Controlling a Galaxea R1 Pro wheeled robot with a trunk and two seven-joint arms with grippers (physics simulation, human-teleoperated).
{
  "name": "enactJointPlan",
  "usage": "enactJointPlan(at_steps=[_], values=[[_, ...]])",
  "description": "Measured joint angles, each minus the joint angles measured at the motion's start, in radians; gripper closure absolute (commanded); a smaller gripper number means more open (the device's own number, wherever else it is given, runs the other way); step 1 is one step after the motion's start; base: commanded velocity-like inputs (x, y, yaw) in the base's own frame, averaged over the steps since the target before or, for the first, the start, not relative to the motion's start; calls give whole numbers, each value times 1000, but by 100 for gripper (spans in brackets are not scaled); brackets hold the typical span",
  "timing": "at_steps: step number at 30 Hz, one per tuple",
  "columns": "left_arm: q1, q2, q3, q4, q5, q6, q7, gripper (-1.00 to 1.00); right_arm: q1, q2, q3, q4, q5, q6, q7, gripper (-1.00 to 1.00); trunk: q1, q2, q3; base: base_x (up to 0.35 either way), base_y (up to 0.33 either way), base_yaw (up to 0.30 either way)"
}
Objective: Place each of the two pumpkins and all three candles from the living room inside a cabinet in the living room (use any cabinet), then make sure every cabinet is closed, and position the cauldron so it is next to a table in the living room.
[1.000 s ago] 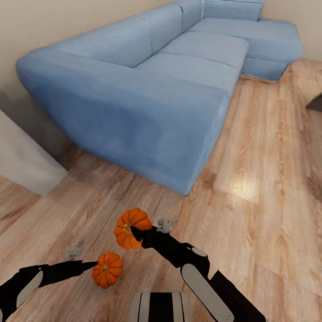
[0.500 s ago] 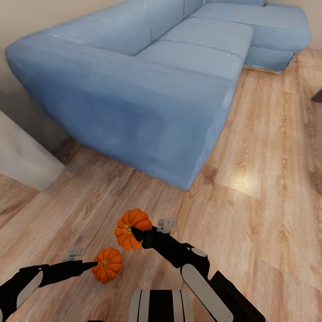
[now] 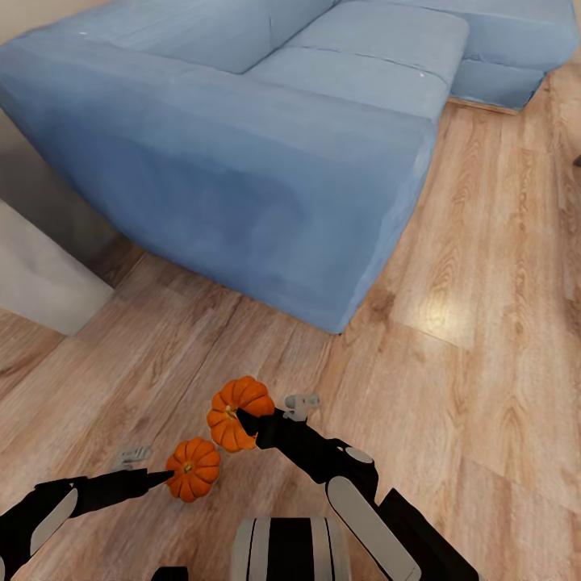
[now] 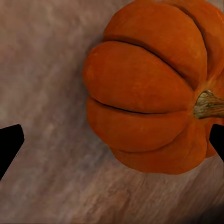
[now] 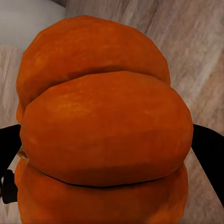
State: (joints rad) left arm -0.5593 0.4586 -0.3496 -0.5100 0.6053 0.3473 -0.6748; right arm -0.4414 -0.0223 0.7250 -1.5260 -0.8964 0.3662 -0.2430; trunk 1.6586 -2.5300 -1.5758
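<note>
A blue sofa blocks the way ahead; open wood floor lies to its right.

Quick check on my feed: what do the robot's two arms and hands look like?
Both arms are matte black with rounded pale grey-white panels on the forearms. Each narrows into a slim black hand, left hand and right hand, with dark pointed fingers. A small light-grey bracket sits near each wrist. No cables or markings are visible.

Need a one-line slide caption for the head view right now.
Only the right gripper carries a pumpkin over wood floor beside the blue sofa.
</note>
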Motion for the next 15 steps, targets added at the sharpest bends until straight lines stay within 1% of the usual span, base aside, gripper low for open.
enactJointPlan(at_steps=[2, 8, 11, 15], values=[[0, -1, 1, 0, 1, 0, 13, -100, 0, 0, 0, 0, 0, 0, 0, 100, 0, 0, 0, 0, 0, 0], [0, -1, 2, 0, 1, 0, 19, -100, 0, 0, 0, 0, 0, 0, 0, 100, 0, 0, 0, 0, -6, 0], [0, -1, 2, 0, 1, 0, 20, -100, 0, 0, 0, 0, 1, 0, 0, 100, 0, 0, 0, 0, -151, 0], [0, -1, 2, 0, 1, 0, 21, -100, 0, 0, 0, 0, 0, 0, 0, 100, 0, 0, 0, 0, -37, 0]])
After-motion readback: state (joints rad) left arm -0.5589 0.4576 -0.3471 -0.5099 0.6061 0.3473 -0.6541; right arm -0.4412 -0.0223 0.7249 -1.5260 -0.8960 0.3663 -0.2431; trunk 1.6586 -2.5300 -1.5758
